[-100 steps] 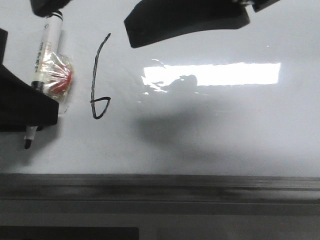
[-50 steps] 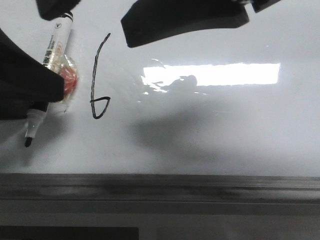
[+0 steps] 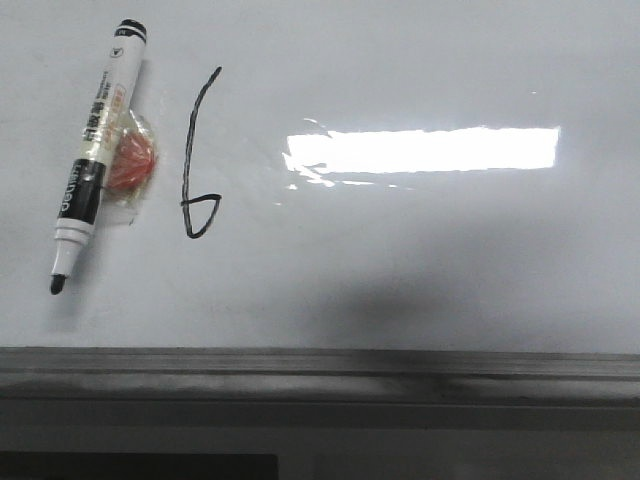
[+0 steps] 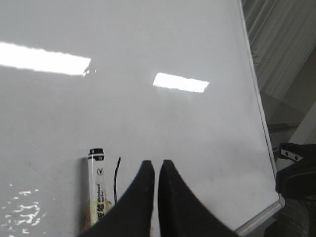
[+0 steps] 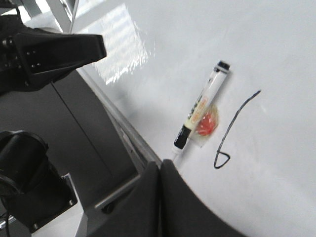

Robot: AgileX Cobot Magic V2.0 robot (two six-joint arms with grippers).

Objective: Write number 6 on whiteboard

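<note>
Front view: the whiteboard (image 3: 420, 250) fills most of the frame, glossy, with a bright rectangular reflection on it and a dark grey frame edge along the bottom. The number 6 (image 3: 198, 160) stands on the board's left part, a thin black stroke with a tall, slightly curved stem and a small angular loop at its foot. Just beside it, to the left, lies a black-and-white marker pen (image 3: 93, 162), uncapped, tilted, tip toward the frame edge. A small red object in clear wrap (image 3: 131, 166) sits between pen and digit, touching the pen's barrel. No arm shows in this view. Left wrist view: the left gripper (image 4: 155, 170) hangs above the board, its two black fingers (image 4: 143, 192) pressed together with nothing between them; the pen's cap end and the top of the stroke show just beside them. Right wrist view: the right gripper (image 5: 159, 170) is likewise closed on nothing, fingers (image 5: 175, 197) together, over the board's edge; pen, red object and the full digit lie beyond it, the pen's tip close to the fingertips.
</note>
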